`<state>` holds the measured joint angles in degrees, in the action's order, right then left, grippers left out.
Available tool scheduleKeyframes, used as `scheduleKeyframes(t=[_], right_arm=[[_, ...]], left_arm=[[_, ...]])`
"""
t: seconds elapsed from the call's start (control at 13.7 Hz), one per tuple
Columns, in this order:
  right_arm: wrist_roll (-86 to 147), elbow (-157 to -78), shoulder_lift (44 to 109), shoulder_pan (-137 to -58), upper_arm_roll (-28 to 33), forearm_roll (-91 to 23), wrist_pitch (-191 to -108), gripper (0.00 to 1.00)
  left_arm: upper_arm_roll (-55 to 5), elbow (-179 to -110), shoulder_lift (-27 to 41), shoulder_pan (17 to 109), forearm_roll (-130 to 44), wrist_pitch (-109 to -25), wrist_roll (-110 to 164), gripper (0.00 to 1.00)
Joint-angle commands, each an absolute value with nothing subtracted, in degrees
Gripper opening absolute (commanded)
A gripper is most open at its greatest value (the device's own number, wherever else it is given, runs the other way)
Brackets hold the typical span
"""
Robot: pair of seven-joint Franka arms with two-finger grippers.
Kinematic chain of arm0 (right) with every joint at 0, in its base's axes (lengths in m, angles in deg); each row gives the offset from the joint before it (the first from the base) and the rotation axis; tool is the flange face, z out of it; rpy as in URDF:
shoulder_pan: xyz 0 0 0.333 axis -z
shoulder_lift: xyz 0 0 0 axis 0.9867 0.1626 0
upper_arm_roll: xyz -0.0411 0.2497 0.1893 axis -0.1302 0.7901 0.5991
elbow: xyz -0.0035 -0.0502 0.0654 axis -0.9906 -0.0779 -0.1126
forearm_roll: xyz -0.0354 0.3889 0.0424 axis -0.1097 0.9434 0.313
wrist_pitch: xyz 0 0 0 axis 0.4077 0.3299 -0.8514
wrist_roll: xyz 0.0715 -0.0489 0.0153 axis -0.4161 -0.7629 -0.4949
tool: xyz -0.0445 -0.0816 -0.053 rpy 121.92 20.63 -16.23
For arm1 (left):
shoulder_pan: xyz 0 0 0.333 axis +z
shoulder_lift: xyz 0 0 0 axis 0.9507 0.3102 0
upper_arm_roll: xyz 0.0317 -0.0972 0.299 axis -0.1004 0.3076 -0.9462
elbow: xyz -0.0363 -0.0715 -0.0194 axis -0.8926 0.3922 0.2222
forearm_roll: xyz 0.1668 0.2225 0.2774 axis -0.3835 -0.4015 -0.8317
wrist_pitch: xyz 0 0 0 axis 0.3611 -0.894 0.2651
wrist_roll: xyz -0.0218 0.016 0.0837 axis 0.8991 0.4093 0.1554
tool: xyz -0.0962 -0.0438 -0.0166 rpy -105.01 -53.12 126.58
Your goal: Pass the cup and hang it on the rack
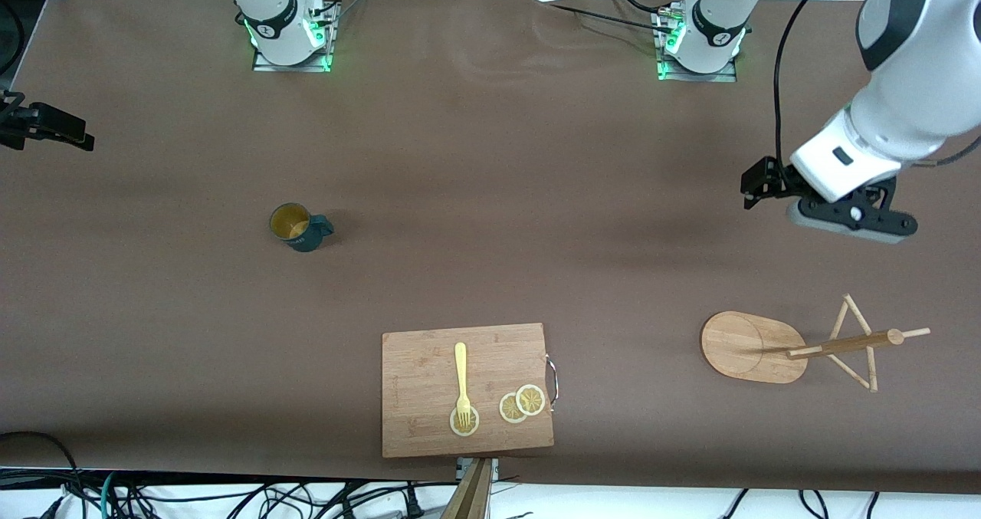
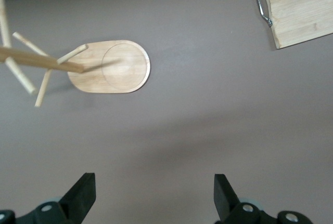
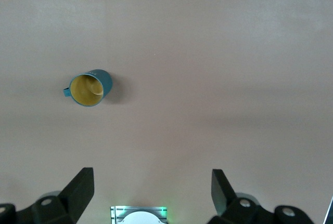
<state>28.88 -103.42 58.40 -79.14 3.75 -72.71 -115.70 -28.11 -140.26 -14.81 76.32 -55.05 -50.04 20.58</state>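
Note:
The dark teal cup (image 1: 299, 228) with a yellow inside stands upright on the brown table toward the right arm's end, its handle pointing toward the left arm's end. It also shows in the right wrist view (image 3: 89, 89). The bamboo rack (image 1: 755, 346) stands toward the left arm's end, its post and pegs (image 1: 851, 343) empty; it also shows in the left wrist view (image 2: 112, 66). My left gripper (image 1: 851, 216) hangs in the air over bare table near the rack, open and empty (image 2: 154, 193). My right gripper (image 3: 152, 190) is open and empty, high over bare table beside the cup, at the left edge of the front view.
A rectangular wooden cutting board (image 1: 467, 400) with a metal handle lies near the table's front edge, carrying a yellow fork (image 1: 461, 377) and lemon slices (image 1: 521, 404). The black thing in the air is my gripper at the right arm's end.

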Motion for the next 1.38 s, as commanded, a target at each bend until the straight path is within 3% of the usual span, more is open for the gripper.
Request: scheduleKeyframes(t=[0.0,0.22,0.73,1.31], right_arm=[[29.5,-101.9,59.1,-78.7,3.9,-71.9,-115.1,1.00],[29.5,-101.9,59.1,-78.7,3.9,-71.9,-115.1,1.00],[29.5,-101.9,59.1,-78.7,3.9,-71.9,-115.0,1.00],[29.6,-101.9,59.4,-78.4,3.9,-71.7,-115.1,1.00]], left_arm=[[-27.7,-146.1,-20.1,77.2,-55.6,-51.5,20.5,1.00],[-27.6,-144.2,-19.2,76.6,-55.6,-45.4,21.1,1.00],[-27.5,-141.4,-18.7,76.3,-55.5,-41.4,20.3,1.00],[-27.5,-141.0,-19.0,76.6,-55.0,-41.8,21.2,1.00]])
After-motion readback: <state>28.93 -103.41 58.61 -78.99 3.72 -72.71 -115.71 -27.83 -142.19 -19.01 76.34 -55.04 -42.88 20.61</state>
